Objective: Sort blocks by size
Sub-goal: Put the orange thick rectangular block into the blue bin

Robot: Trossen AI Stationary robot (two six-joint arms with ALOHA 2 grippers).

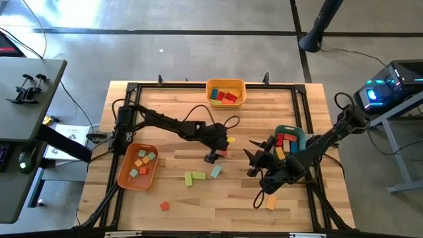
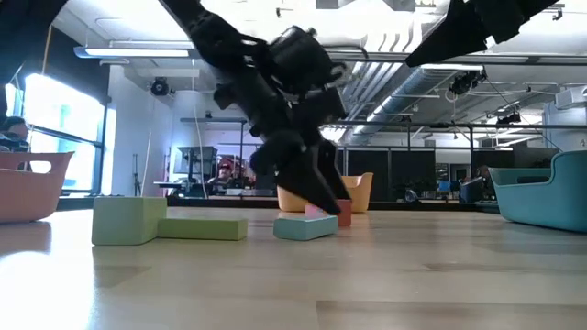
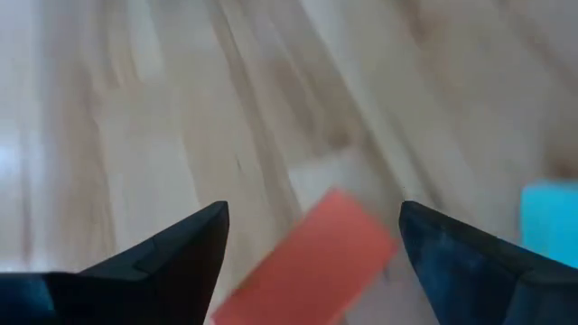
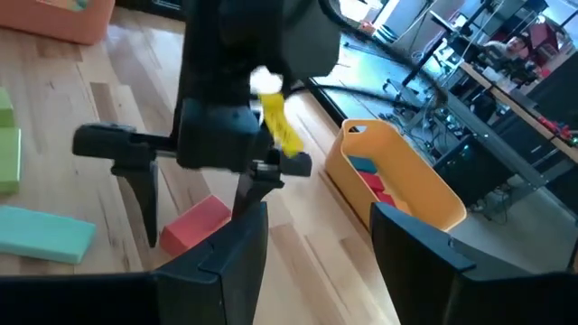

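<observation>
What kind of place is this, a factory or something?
More likely a robotics lab or workshop: a wooden table with two robot arms, exposed ceiling ducts, and desks with computer gear around it.

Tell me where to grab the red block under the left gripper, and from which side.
Grip the red block across its two long faces, coming straight down. It lies flat on the table, and the open left gripper already straddles it, probably set right.
</observation>
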